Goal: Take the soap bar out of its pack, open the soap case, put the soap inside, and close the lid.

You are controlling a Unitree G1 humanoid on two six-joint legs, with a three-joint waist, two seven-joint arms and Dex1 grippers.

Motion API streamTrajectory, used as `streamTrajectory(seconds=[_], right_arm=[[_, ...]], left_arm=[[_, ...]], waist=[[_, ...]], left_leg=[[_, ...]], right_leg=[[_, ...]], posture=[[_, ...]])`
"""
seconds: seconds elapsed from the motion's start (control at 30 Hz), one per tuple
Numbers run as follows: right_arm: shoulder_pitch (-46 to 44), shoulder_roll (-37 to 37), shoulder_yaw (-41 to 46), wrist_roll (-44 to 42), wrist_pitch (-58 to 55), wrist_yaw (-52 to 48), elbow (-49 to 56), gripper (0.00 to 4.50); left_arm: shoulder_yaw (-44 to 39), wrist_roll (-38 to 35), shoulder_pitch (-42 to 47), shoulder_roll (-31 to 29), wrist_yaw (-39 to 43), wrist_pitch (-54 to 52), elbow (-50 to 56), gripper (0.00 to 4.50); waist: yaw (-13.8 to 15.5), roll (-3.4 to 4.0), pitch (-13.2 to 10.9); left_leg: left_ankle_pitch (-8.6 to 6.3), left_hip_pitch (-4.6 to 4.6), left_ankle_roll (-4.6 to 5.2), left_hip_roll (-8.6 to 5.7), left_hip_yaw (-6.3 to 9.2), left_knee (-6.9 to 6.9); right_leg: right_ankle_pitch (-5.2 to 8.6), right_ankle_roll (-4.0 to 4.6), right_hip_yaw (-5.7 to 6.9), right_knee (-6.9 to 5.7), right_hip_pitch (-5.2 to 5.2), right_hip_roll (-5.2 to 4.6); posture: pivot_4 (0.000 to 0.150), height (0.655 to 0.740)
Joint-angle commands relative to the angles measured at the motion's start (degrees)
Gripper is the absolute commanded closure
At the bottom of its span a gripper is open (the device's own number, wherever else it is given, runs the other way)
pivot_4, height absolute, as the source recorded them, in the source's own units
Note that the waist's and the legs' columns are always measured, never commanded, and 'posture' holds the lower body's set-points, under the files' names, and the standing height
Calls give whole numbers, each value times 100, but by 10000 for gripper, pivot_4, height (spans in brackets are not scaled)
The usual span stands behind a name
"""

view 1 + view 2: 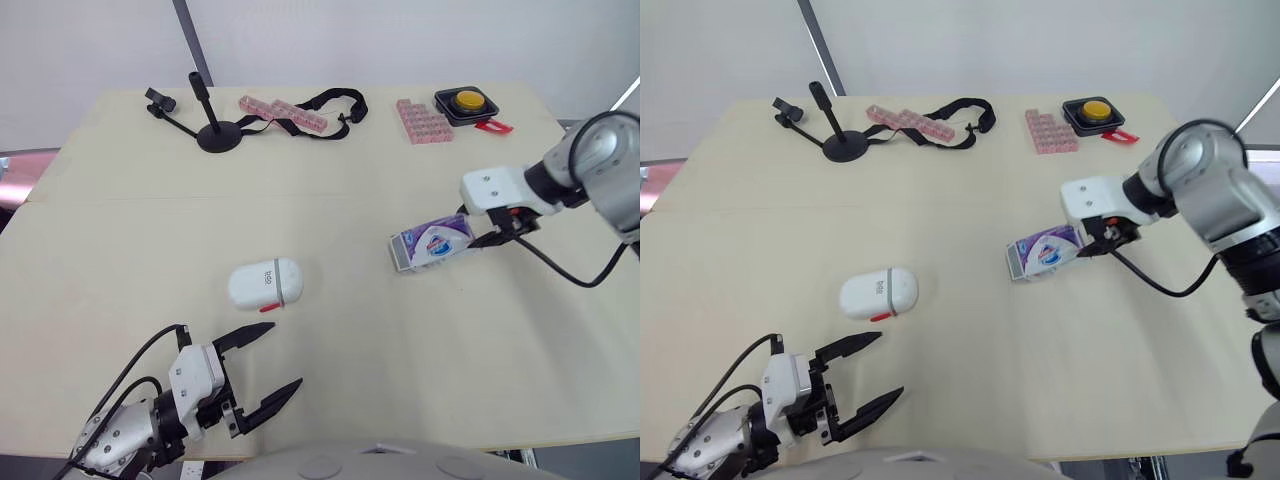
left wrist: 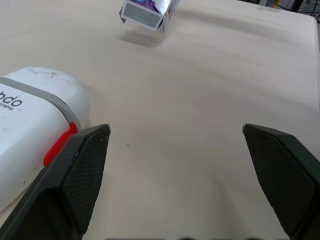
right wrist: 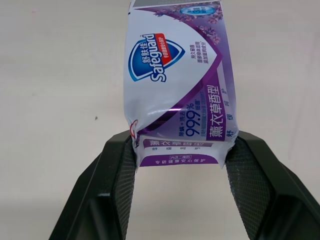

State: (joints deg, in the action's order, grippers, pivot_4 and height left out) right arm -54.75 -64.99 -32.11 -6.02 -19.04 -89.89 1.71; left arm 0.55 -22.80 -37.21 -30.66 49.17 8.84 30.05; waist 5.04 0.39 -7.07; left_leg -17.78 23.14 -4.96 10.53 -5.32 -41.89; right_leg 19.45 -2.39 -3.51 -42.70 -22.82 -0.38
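The soap bar is being hidden by its wrapper. The purple-and-white soap pack point(image 1: 432, 241) is being clamped at one end by the right tool point(image 3: 180, 147), low over the bench point(image 1: 400, 360). The white soap case point(image 1: 265, 284), with its grey band and red catch, is being left shut near the left tool point(image 1: 283, 355), which is being held wide apart around nothing.

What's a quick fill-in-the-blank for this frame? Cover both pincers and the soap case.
The right pincer is ____ on the soap pack.
The left pincer is ____, holding nothing.
The soap case lies on the table with its lid ____.
The clasp on the case is coloured ____.
Missing words: shut; open; closed; red.
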Motion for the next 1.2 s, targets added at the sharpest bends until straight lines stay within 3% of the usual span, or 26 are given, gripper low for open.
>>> streamTrajectory(seconds=[0.03, 0.27, 0.4, 0.47, 0.57, 0.67, 0.97, 1.2], right_arm=[[-286, -358, -292, -718, -576, -261, 585, 19308], [-353, -7, -207, -793, -358, -261, 261, 19308], [-358, 17, -161, -1360, -642, -261, 440, 19308], [-283, 313, 45, -1038, -383, -151, 204, 19308], [-248, -29, -238, -1489, -769, -243, 395, 19308], [-220, 390, 70, -1094, -314, -118, -45, 19308], [-27, 144, 37, -1180, -616, -261, 3, 19308], [532, -51, 567, -1104, 293, -261, -835, 19308]], left_arm=[[-74, -24, -59, -18, 38, 143, 32, 0], [-14, 8, -44, -3, 0, 134, 70, 0], [-5, 7, -52, -7, -41, 94, 128, 0], [0, 6, -53, -9, -64, 70, 158, 0], [3, 6, -38, -12, -96, 44, 178, 0], [-2, 3, -33, -17, -98, 51, 170, 0], [-21, -3, -19, -14, -23, 142, 41, 0], [-21, 0, -26, -23, -24, 115, 73, 0]], waist=[[3, -4, 3], [-19, -1, 3], [-34, 1, 3], [-24, 1, 4], [25, 1, 4], [4, -4, 7], [19, 2, 6], [41, 1, 7]], left_leg=[[0, -18, 0, 4, 2, 2], [2, -11, 2, 17, -3, -2], [2, 11, 2, 4, -3, -3], [2, 12, 2, 4, -2, -2], [2, 6, 2, 5, -1, -5], [2, 8, 2, 4, -2, -7], [4, 16, -1, 1, -3, -8], [4, 19, -1, 1, -4, -8]], right_leg=[[0, 0, 1, -2, 7, 4], [0, 0, -1, -3, 5, -9], [0, 1, -1, -6, 3, -7], [0, 1, 0, -13, 1, -3], [0, 1, 3, -9, -5, -8], [0, 1, 0, -11, -3, -7], [0, 1, 0, -12, -7, -6], [0, 1, -2, -8, -3, -8]], posture=[[1500, 7096], [1500, 7096], [1500, 7096], [1500, 7096], [1500, 7096], [1500, 7096], [1500, 7096], [1500, 7096]])
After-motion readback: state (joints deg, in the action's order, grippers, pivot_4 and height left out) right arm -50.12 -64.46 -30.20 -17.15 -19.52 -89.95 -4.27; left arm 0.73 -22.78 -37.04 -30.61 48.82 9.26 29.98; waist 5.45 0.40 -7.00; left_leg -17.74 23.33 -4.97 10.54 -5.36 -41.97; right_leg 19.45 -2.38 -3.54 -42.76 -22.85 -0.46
